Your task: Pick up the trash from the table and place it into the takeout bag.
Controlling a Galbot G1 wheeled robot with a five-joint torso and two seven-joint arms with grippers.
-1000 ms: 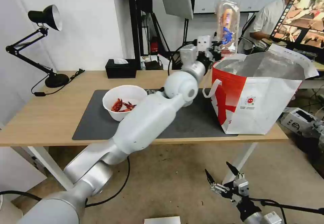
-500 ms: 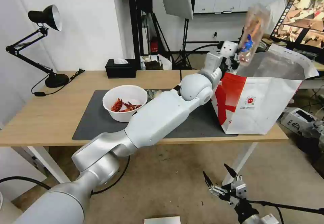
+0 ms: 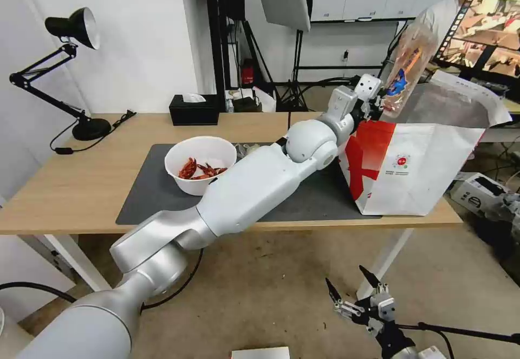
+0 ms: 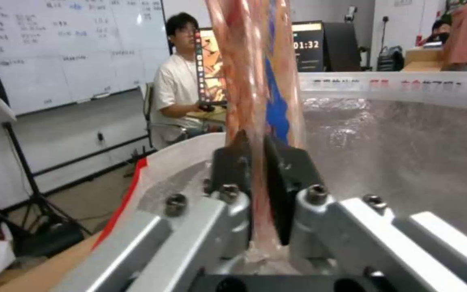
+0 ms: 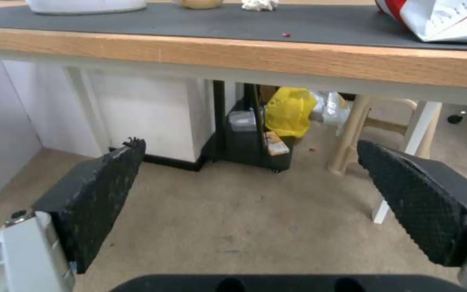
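Note:
My left gripper is shut on the lower edge of the clear hinged plastic tray, which stands tilted over the open mouth of the white and red takeout bag. In the left wrist view the fingers pinch the tray above the bag's foil lining. On the table's dark mat sits the white bowl of red shells. A beige ball and a crumpled tissue lie on the mat. My right gripper hangs open in front of the table's near edge.
A black desk lamp stands at the table's far left and a black tissue box at its back edge. A person sits at a monitor behind the bag. Boxes lie on the floor at the right.
My left arm swung right, carrying the tray from beside the bag's left rim to over its mouth. The tray tipped further to the right. The right gripper sank slightly.

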